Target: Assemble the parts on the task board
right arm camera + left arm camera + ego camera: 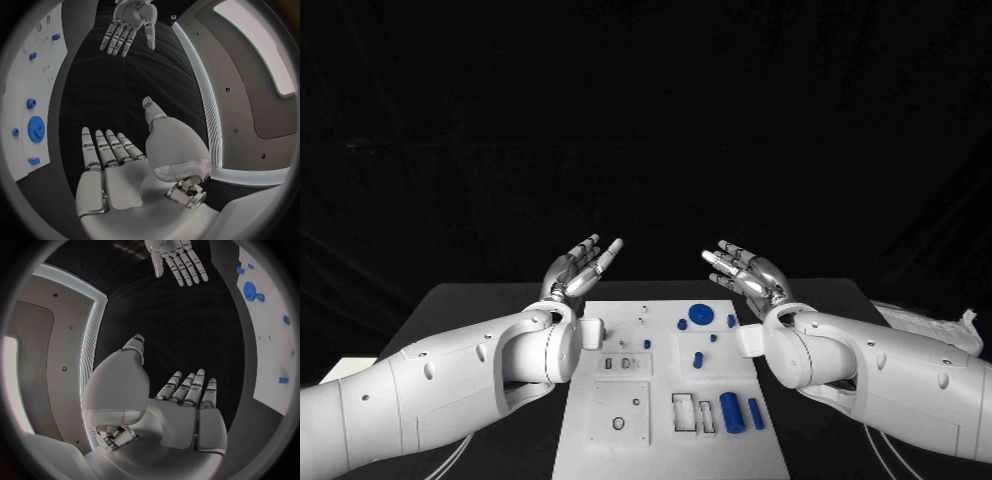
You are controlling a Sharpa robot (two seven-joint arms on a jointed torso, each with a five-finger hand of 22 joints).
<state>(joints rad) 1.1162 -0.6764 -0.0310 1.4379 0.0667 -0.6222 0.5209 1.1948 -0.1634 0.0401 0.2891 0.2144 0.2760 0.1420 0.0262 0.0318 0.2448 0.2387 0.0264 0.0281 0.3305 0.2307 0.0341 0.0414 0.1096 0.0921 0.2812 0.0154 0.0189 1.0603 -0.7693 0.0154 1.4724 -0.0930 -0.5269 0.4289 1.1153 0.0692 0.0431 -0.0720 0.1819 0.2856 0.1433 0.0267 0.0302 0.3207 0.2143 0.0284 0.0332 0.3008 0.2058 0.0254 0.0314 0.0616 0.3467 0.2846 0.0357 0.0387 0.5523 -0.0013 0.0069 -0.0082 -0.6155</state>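
We see both arms raised over the far end of the task board (pixel 625 440), and neither one is touching anything. The left robot hand (pixel 581 266) hangs above the table (pixel 473 305) just past the board's far left corner, fingers straight and spread, palm turned inward, holding nothing. Its own wrist view gives us the same flat, wide palm (pixel 187 415) with the fingers fanned out. The right robot hand (pixel 750 275) mirrors it above the board's far right corner, also wide and bare, and we get that again from its wrist camera (pixel 115 175). The two hands face each other across a dark gap, well apart. Down on the white board the blue parts lie untouched: a large round blue gear (pixel 700 314) near the far edge, with a small blue piece (pixel 682 324) just beside it and another small one (pixel 731 320) on its right. Toward the near end we spot a blue cylinder (pixel 730 408) and a slimmer blue peg (pixel 756 414) lying side by side, next to a rectangular slot (pixel 684 411) in the board.
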